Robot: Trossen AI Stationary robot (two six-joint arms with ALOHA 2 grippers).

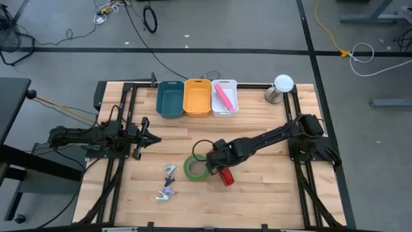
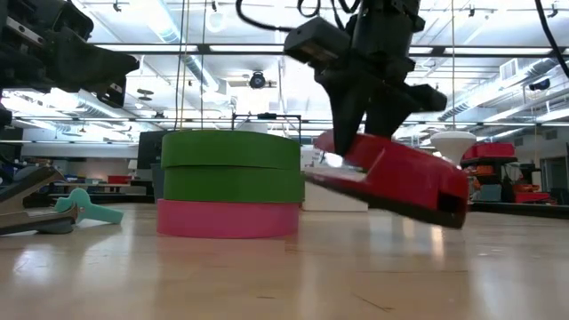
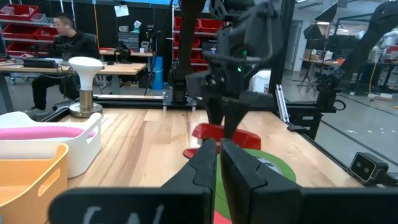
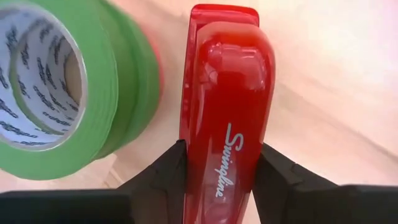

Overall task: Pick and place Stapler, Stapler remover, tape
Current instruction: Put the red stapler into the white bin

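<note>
The red stapler point(image 2: 400, 178) hangs tilted in my right gripper point(image 2: 369, 133) just above the table; from above, the red stapler point(image 1: 226, 176) shows near the table's middle. Right beside it, toward the left edge, the green tape point(image 1: 195, 167) lies flat. In the low view the green tape point(image 2: 233, 164) is stacked on a pink roll point(image 2: 229, 219). A few staple removers point(image 1: 170, 171) point(image 1: 163, 193) rest on the wood left of the tape. My left gripper point(image 1: 154, 138) waits shut at the table's left, touching nothing. My right gripper pinches the stapler between its two fingers point(image 4: 165, 177), one on each long side point(image 4: 199, 168), near its raised end. The fingers come from above, pointing down, and lie across its width. The stapler is lifted clear and tilted, its free end point(image 2: 449, 200) lower.
Three bins stand in a row at the far edge: teal point(image 1: 170, 98), orange point(image 1: 197, 96) and white point(image 1: 225, 106), the white one holding a pink object point(image 1: 223, 95). A white lamp-like thing point(image 1: 281, 87) stands at the far right. Bare wood lies near the near edge.
</note>
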